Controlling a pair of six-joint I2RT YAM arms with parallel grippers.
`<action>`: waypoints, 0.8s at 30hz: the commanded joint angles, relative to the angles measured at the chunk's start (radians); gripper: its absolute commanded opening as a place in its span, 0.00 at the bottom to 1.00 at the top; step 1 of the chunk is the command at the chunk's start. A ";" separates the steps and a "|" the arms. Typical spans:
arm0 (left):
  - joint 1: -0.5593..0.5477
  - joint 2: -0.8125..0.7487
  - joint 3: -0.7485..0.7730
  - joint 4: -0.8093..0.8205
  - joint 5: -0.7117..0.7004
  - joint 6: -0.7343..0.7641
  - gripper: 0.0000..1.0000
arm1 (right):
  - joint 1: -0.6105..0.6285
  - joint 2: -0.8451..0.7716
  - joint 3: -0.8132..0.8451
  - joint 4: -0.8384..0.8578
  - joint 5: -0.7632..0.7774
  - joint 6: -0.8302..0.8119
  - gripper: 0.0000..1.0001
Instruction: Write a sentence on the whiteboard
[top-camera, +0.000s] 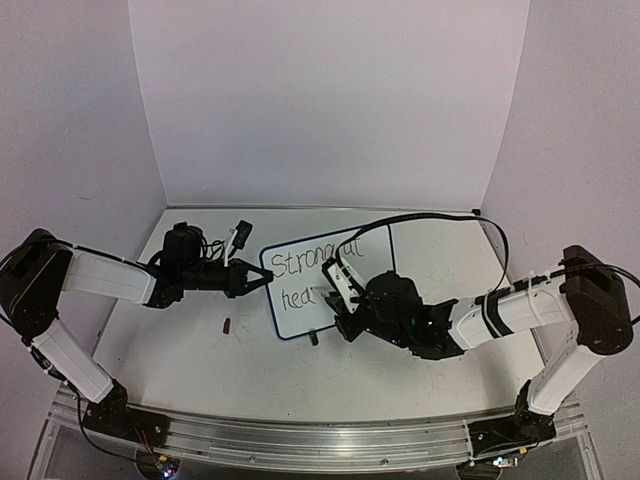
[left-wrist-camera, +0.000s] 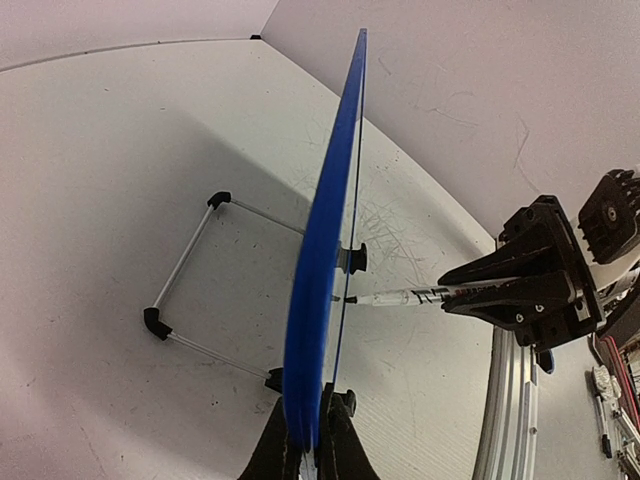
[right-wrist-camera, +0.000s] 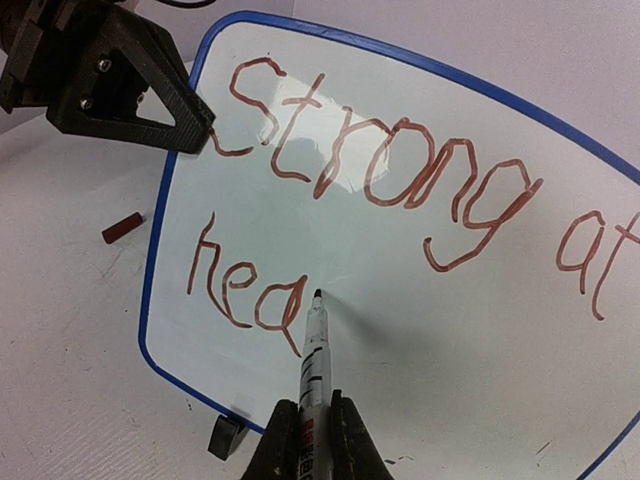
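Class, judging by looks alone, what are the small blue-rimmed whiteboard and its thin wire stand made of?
Blue-rimmed whiteboard: glossy coated panel, since light glares off it; rim probably plastic. Thin wire stand: likely metal rod, silvery, with black plastic-looking corner caps.

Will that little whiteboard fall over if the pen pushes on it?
Probably stiff: the whiteboard looks flat though pinched at one edge only. Likely tippy: it leans on a thin wire stand, which may be why the left gripper clamps it while the marker writes. Being so thin, it is probably light for its size.
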 joint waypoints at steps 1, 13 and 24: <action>0.015 -0.016 -0.001 -0.054 -0.111 0.047 0.00 | 0.001 0.019 0.043 0.022 0.021 0.015 0.00; 0.016 -0.017 0.001 -0.056 -0.111 0.048 0.00 | 0.000 0.013 0.029 -0.043 0.051 0.053 0.00; 0.016 -0.012 0.009 -0.057 -0.109 0.048 0.00 | 0.002 0.004 -0.002 -0.061 0.022 0.092 0.00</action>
